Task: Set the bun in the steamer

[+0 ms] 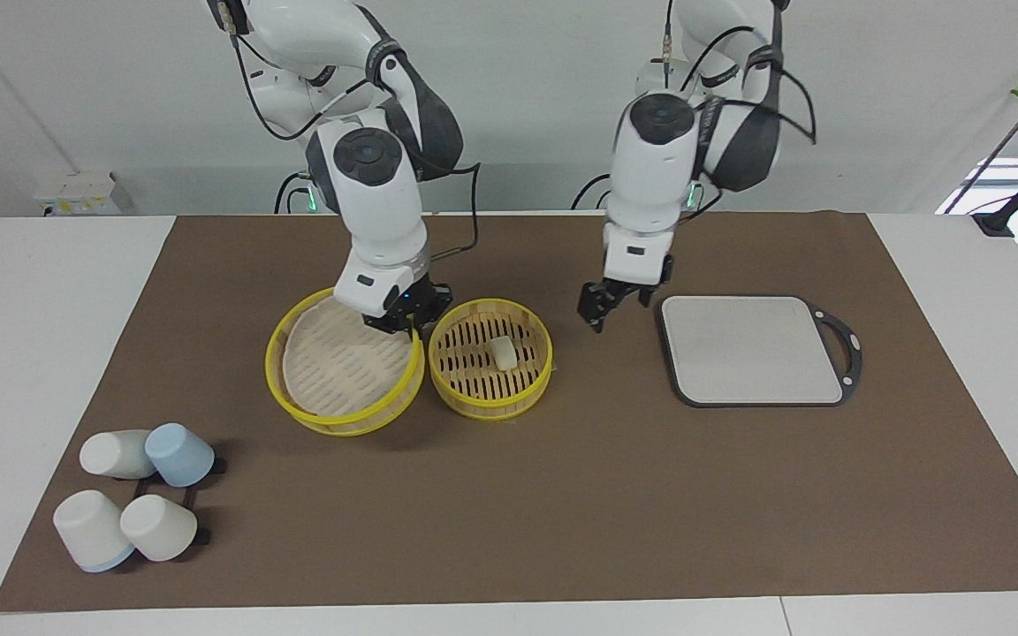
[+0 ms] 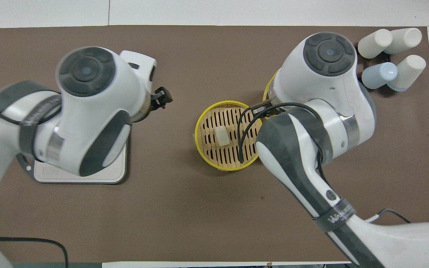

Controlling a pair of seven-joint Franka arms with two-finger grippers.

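The right gripper [image 1: 410, 325] pinches the yellow rim of the lid [image 1: 343, 367], holding it tilted (clear of the mat [image 1: 562, 495], beside the steamer [image 1: 490, 357]). The left gripper [image 1: 599, 311] hangs over bare mat between the steamer and the grey board [image 1: 752, 350]; its fingers are apart. The bun [image 1: 502, 352], small, pale and smooth, lies on the steamer's slatted base.

A matt brown cloth-like mat [image 1: 562, 495] covers the smooth white counter [image 1: 32, 353], carrying a round slatted bamboo-look steamer with glossy yellow rims [image 1: 474, 402], a smooth pale cream bun [image 1: 502, 352], and a matt grey dark-rimmed board [image 1: 752, 349].
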